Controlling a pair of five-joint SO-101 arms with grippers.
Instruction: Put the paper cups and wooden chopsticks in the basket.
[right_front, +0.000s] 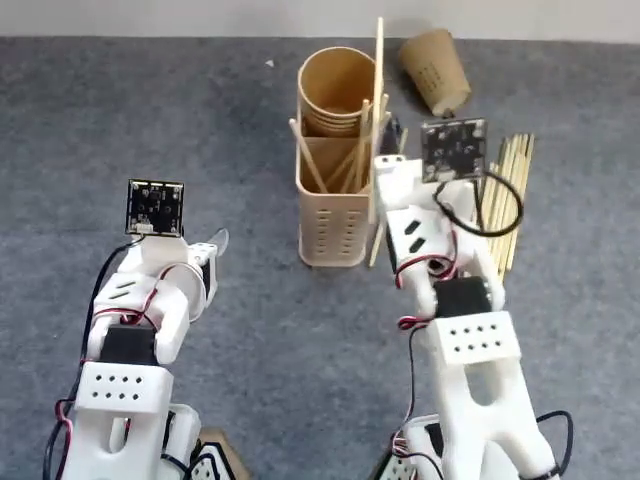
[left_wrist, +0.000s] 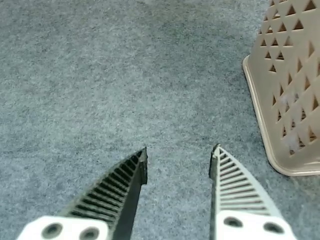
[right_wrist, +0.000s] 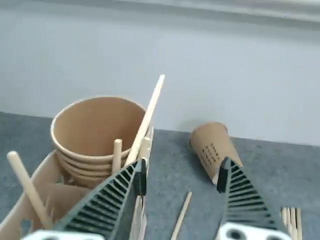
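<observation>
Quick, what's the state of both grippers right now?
Left gripper: open, holding nothing.
Right gripper: open, holding nothing.

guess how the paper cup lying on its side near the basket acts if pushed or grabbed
The paper cup lies on its side and is tapered, so a push will probably roll it in a curve. It looks thin-walled, so it is likely light and easily crushed by a hard squeeze.

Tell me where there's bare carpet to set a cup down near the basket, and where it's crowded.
Widest free patch: the grey carpet left of the basket, ahead of the left arm. Another lies between the two arms, short of the basket. Crowded: right of the basket, where the right arm, loose chopsticks and the tipped cup sit close.
</observation>
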